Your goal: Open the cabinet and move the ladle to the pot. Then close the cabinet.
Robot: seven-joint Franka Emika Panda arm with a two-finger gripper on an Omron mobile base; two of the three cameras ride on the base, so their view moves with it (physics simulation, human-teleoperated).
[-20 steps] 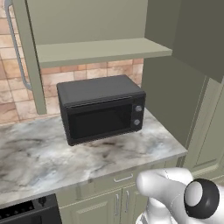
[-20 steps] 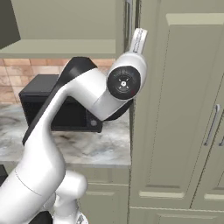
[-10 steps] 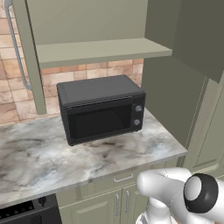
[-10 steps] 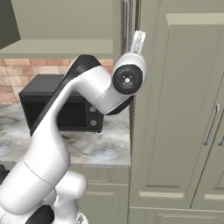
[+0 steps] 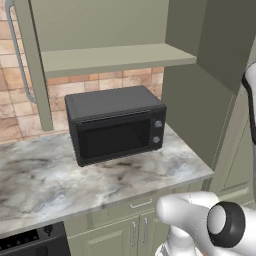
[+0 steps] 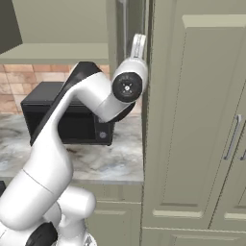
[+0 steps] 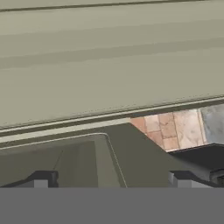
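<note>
The sage-green wall cabinet (image 5: 115,57) stands open, its one visible shelf bare. Its left door (image 5: 32,65) is swung out with a silver bar handle (image 5: 15,55). The right door (image 5: 225,40) is swung out toward me. My arm reaches up along that door's edge (image 6: 126,29), with the wrist (image 6: 139,48) just beside it. In the hand view my gripper (image 7: 111,179) is open, its fingertips (image 7: 43,178) far apart with nothing between them, facing green cabinet panels. The ladle and the pot are out of view.
A black microwave (image 5: 117,125) sits on the marble counter (image 5: 45,175) under the cabinet, against a brick backsplash (image 5: 10,110). Tall green pantry doors (image 6: 202,120) with bar handles stand to the right. Green base cabinets (image 5: 135,230) run below the counter.
My arm's elbow has shifted a little to the left, and a piece of the arm now shows at the left base view's right edge. The right cabinet door has swung partway toward closed.
</note>
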